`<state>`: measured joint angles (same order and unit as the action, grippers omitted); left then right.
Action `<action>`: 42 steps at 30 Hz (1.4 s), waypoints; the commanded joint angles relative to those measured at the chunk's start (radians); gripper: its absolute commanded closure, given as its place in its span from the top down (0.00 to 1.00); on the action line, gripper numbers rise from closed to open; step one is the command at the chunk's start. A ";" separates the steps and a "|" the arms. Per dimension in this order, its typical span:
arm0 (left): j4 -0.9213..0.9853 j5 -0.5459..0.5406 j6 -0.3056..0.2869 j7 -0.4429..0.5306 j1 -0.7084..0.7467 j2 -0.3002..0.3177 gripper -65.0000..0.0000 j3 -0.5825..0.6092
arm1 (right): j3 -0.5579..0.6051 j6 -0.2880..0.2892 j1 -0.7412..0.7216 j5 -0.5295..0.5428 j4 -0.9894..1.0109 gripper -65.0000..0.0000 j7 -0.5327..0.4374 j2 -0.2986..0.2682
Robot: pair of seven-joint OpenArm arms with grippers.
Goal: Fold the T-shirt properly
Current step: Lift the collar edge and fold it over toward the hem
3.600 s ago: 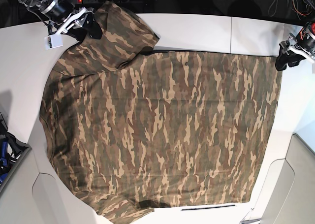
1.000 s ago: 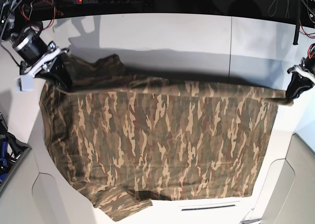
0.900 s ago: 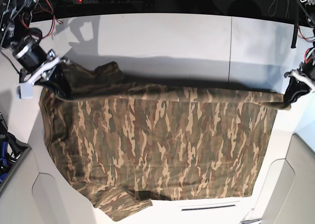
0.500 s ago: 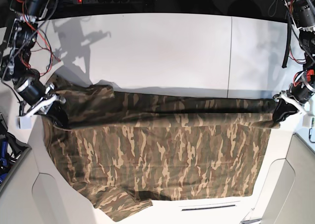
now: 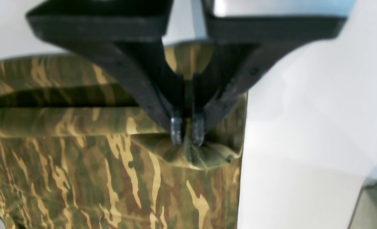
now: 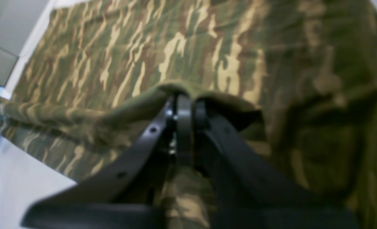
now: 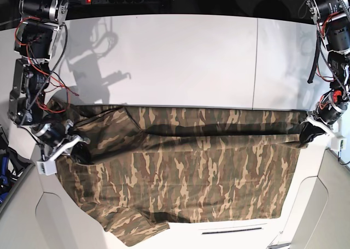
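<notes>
T-shirt [image 7: 186, 172]: on white table [image 7: 180, 57], far edge lifted and doubled over toward near side
left gripper [image 5: 187, 132]: fingers pinched tight on T-shirt corner
right gripper [image 6: 182, 105]: fingers clamped on bunched T-shirt edge, sleeve side

Robotics lab, white table [image 7: 180, 57], exposed wiring [image 7: 41, 74]

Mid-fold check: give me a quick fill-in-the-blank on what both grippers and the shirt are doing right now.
1. Both grippers are shut on the ____.
2. The T-shirt has a ____ pattern.
3. In the base view, the left gripper is at the shirt's ____ end, the right gripper at the other.
4. The table is ____ in colour.

Missing words: T-shirt; camouflage; right; white
</notes>
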<state>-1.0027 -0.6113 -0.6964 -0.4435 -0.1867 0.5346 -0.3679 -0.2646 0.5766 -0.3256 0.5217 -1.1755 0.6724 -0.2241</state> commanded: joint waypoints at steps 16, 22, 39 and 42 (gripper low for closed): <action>-0.020 -0.013 -0.002 0.018 -0.024 0.032 0.50 -0.016 | -0.028 -0.015 -0.044 -0.043 -0.034 0.39 -0.034 -0.014; -0.027 -0.140 -0.002 -0.167 -0.023 0.031 0.50 -0.153 | -0.216 -0.015 -0.042 -0.040 -0.087 0.39 0.080 -0.019; -0.024 -0.233 -0.002 -0.225 0.076 -0.002 0.65 -0.266 | -0.394 -0.031 0.239 0.076 -0.058 0.65 -0.007 -0.097; -0.023 -0.187 -0.002 -0.196 0.076 -0.029 0.65 -0.266 | -0.394 -0.030 0.244 0.103 -0.028 0.65 -0.007 -0.084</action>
<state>-1.0103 -0.7776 -0.6888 -0.6586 -0.0967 0.4812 -0.6296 -0.6552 0.5381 -0.0643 0.6025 -1.1904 0.6914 -0.2947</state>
